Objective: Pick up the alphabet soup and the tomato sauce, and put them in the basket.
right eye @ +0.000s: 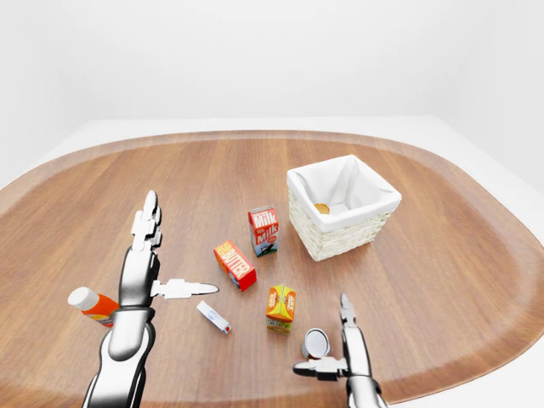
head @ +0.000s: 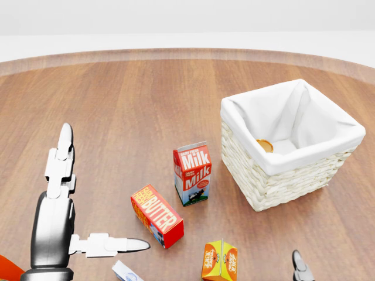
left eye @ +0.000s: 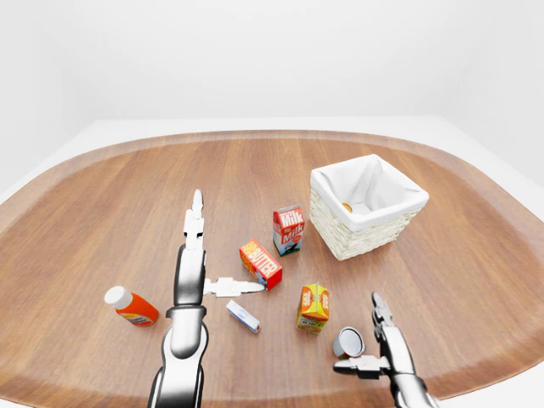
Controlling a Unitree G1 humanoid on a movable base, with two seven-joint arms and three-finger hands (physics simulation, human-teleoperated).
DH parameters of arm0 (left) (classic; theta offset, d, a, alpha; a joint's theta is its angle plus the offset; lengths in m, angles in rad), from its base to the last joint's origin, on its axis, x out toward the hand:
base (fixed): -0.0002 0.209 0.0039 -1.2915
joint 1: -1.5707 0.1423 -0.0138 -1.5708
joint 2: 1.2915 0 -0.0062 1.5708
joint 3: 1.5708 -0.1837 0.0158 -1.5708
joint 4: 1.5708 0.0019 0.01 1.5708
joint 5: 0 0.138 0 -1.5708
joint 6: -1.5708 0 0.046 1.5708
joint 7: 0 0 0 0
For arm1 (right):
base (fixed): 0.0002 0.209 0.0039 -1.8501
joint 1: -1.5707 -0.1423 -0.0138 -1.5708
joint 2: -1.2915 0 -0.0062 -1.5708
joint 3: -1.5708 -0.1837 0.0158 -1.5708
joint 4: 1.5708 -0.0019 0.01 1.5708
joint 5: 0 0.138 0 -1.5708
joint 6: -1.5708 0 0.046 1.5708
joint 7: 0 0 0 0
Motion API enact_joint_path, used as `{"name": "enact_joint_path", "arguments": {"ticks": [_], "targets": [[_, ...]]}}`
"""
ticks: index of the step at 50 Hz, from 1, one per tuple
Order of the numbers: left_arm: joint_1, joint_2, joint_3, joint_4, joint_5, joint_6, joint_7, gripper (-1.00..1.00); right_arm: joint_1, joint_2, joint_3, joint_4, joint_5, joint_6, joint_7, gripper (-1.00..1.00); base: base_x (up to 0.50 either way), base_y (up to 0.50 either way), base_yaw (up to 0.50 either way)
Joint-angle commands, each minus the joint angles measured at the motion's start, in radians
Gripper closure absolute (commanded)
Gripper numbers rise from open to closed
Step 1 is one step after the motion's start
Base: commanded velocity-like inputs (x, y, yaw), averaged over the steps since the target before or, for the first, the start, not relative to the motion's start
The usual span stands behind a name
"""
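A white-lined wicker basket [head: 275,175] stands at the right of the head view. An orange-brown round end of a can [head: 264,146] shows inside it, low against its left wall. A second can [left eye: 348,342] lies on its side on the wooden table, its grey end facing me; no label shows. My right hand [left eye: 358,335] is open, with a finger to the right of this can and the thumb below it. My left hand [left eye: 224,246] is open and spread wide, left of the butter box, holding nothing.
A milk carton [head: 192,174], a red butter box [head: 157,215] and an orange juice carton [head: 220,261] stand between my hands. An orange bottle [left eye: 132,307] and a small white box [left eye: 243,316] lie at lower left. The table edge [left eye: 476,374] runs close behind my right hand.
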Motion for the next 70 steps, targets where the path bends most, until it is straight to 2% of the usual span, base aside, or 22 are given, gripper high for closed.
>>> {"name": "enact_joint_path", "arguments": {"ticks": [1,70], "targets": [[0.007,0.004,0.001,-0.012,0.011,0.0,0.003,-1.0,-0.012,-0.004,0.005,0.041,-0.017,0.0,-0.019,-1.0,0.0,0.0,0.0],[0.007,0.004,0.001,-0.012,0.011,0.0,0.003,-1.0,-0.061,-0.032,0.038,0.157,-0.07,0.0,-0.095,-1.0,0.0,0.0,0.0]]}}
